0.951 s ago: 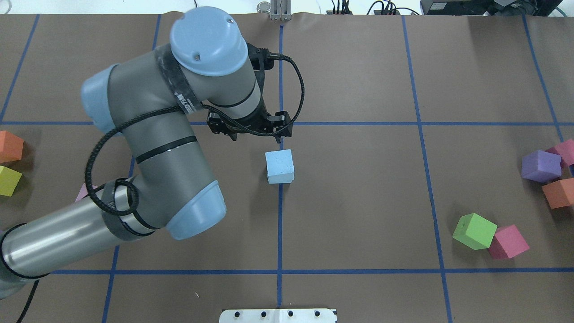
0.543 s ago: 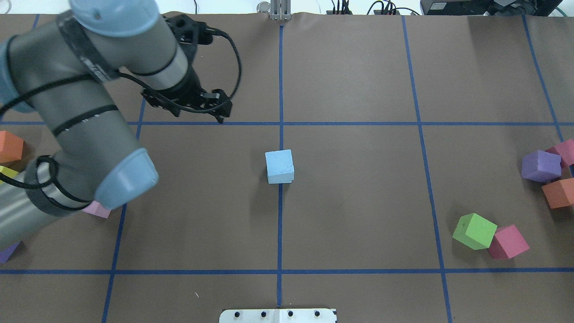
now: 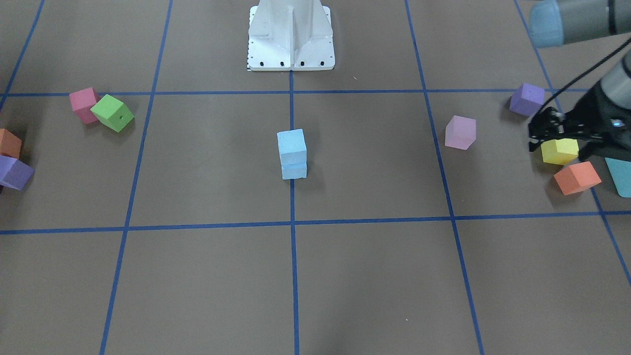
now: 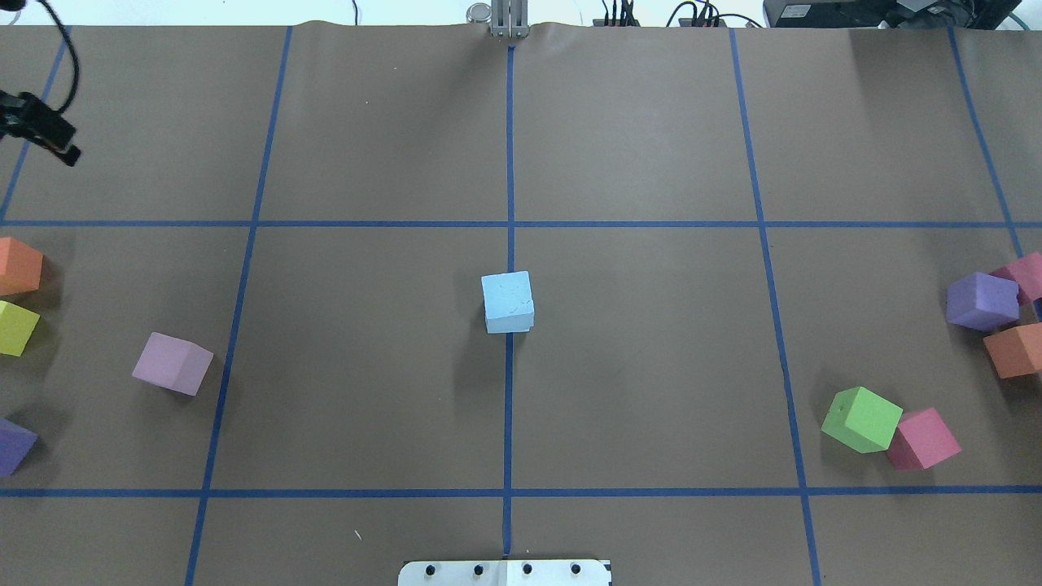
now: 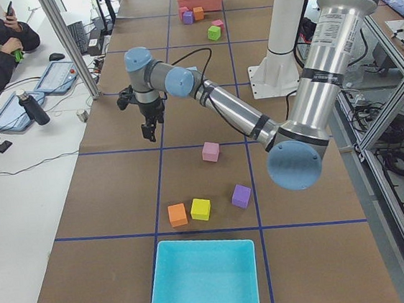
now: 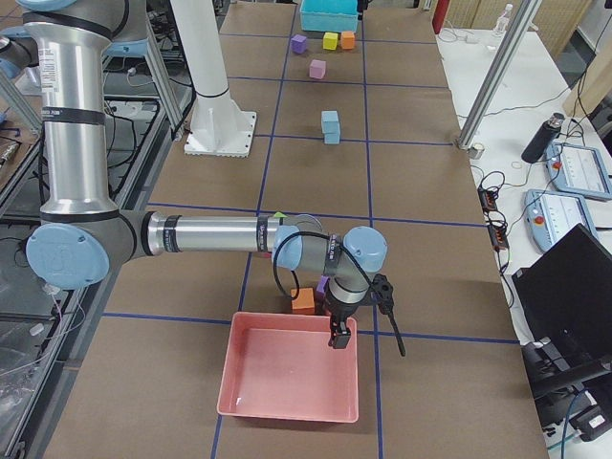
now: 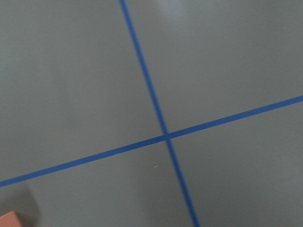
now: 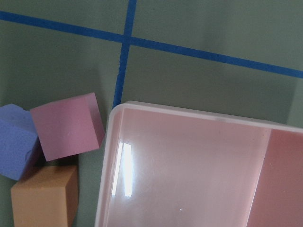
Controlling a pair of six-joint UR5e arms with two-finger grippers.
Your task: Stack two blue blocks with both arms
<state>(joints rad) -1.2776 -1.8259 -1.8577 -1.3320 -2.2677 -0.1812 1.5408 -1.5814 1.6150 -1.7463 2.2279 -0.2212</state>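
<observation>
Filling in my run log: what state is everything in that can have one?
blue blocks: stacked, one atop the other, nothing touching them.
left tool: open, empty.
right tool: over the pink tray's edge; open.
turquoise box: empty.
pink tray: no cubes inside.

Green cube (image 4: 861, 419) apparently against pink cube (image 4: 924, 440)
</observation>
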